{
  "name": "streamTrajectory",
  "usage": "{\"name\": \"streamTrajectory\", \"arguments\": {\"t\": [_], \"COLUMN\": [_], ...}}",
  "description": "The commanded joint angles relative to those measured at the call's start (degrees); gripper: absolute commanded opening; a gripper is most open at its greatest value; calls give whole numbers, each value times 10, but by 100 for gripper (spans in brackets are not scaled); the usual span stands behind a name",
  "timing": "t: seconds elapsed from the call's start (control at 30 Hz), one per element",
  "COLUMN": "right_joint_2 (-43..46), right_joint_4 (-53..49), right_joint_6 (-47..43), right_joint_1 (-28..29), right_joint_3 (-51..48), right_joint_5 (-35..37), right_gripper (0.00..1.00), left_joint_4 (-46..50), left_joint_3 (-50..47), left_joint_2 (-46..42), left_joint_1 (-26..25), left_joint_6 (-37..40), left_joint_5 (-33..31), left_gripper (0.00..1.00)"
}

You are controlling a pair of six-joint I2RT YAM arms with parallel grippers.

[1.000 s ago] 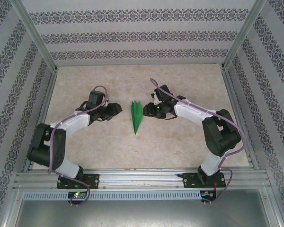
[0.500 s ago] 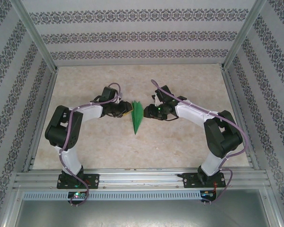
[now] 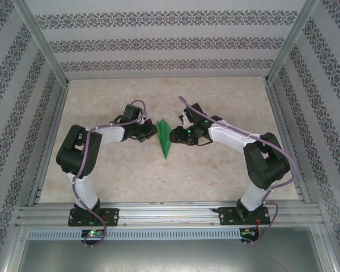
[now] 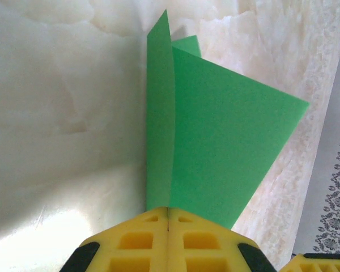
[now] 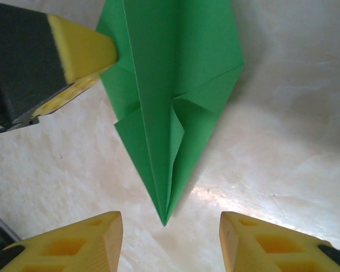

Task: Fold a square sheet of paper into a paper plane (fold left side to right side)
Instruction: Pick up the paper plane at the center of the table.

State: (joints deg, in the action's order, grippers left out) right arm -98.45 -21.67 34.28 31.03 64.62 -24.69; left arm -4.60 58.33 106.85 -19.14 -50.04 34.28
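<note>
Where the left pincer (image 4: pixel 168 214) clamps the paper plane (image 4: pixel 226 147) — its edge is hidden.

The top view looks down from above and behind the arm bases. It stands far off and takes in the whole desk (image 3: pixel 226 175), with the paper plane (image 3: pixel 164 137) near the middle. The left wrist view sits very close to the paper plane and faces along its own left claw (image 4: pixel 168 218) onto the green layers. The right wrist view looks down from close above the plane's pointed end, with its own right claw (image 5: pixel 170 220) at the bottom edge. Both wrist views share the paper plane and the desk just around it. The right wrist view also catches the left claw touching the plane's side.
</note>
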Motion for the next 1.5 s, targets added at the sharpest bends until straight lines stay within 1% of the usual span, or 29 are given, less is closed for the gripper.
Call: {"name": "streamTrajectory", "arguments": {"t": [0.0, 0.3, 0.6, 1.0, 1.47], "right_joint_2": [-17, -79, -129, -151, -175], "right_joint_4": [-2, 6, 19, 27, 1], "right_joint_6": [-2, -6, -5, -9, -27], "right_joint_1": [11, 14, 16, 24, 30], "right_joint_3": [23, 65, 95, 108, 137], "right_joint_5": [-15, -24, -39, -40, -6], "right_gripper": [49, 55, 56, 58, 58], "left_joint_4": [-42, -42, -46, -47, -52], "left_joint_3": [-16, -20, -22, -22, -17], "left_joint_2": [-25, -23, -22, -18, -11], "left_joint_1": [-7, -8, -7, -9, -11], "left_joint_6": [-28, -32, -37, -39, -42], "left_joint_5": [-5, -5, -5, -4, -1], "left_gripper": [2, 1, 1, 1, 1]}}
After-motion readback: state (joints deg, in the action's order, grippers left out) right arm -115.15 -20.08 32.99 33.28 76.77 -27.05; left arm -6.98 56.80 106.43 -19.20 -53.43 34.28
